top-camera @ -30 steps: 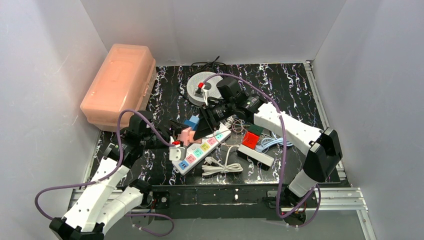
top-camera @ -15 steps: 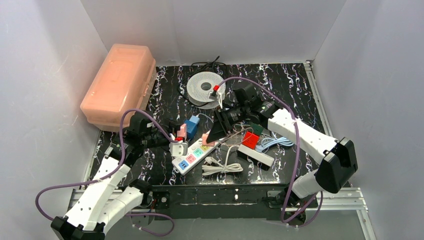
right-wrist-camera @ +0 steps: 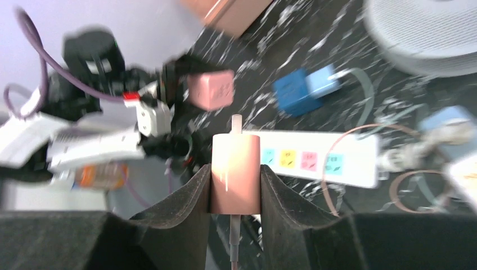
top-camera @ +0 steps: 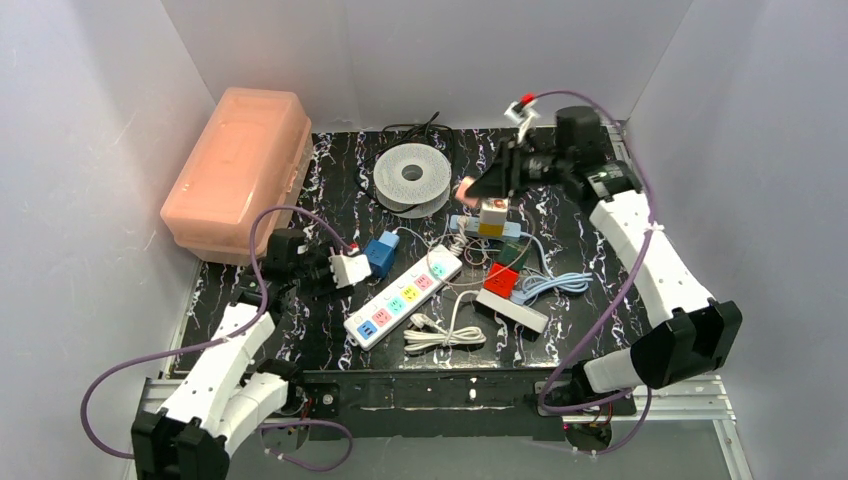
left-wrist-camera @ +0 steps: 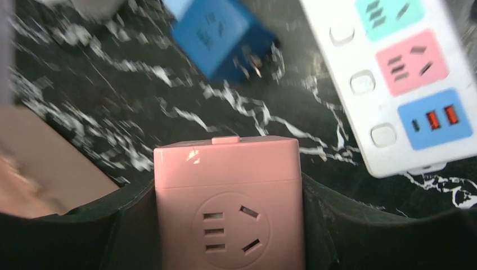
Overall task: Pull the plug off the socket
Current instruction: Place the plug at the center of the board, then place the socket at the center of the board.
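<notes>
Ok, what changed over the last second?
The right gripper, shut on the pink plug, swung from the middle to the back, just right of the spool, pulling the plug clear. The left gripper, holding the pink socket, drew back left. The white power strip, blue adapter and spool stayed put.

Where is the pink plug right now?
Top view: the pink plug is clamped in the right pincer at the back, right of the grey spool, well apart from the pink socket cube in the left pincer.
</notes>
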Available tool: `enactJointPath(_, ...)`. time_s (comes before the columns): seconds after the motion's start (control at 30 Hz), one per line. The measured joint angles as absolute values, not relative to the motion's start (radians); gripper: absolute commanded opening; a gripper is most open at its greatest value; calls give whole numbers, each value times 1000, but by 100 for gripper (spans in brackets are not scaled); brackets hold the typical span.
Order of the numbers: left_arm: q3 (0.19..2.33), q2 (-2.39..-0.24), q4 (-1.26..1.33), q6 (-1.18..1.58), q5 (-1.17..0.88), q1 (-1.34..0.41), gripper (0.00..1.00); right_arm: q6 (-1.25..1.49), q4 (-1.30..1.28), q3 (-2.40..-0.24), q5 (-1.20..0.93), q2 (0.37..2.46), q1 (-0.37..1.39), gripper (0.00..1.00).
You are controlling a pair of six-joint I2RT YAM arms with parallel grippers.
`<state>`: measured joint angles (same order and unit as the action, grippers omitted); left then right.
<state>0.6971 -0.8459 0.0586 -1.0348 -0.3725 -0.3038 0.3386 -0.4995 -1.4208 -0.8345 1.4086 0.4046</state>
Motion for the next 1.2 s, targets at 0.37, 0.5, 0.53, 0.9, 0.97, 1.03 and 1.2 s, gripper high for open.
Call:
enactJointPath(0.37, 494, -952, 88, -1060, -343, -165, 0, 468, -471, -1470, -502, 1421, 57, 1)
enactJointPath(0.5, 488, -999, 99, -1091, -339, -165, 0, 477, -475, -1470, -379, 1490, 24, 1)
enactJointPath(0.53, 482, -1006, 105, -1100, -337, -165, 0, 482, -478, -1470, -352, 1512, 15, 1)
enactJointPath(0.9, 475, -1101, 238, -1169, -343, -135, 22, 516, -629, -1551, -12, 1818, -138, 6)
enactJointPath(0.97, 487, -1122, 249, -1174, -345, -126, 38, 518, -658, -1595, 10, 1881, -147, 7)
enactJointPath(1.03, 495, -1134, 250, -1181, -347, -120, 46, 519, -679, -1628, 25, 1928, -153, 9)
enactJointPath(1.2, 498, -1129, 232, -1217, -355, -115, 61, 527, -721, -1715, 47, 2022, -164, 16)
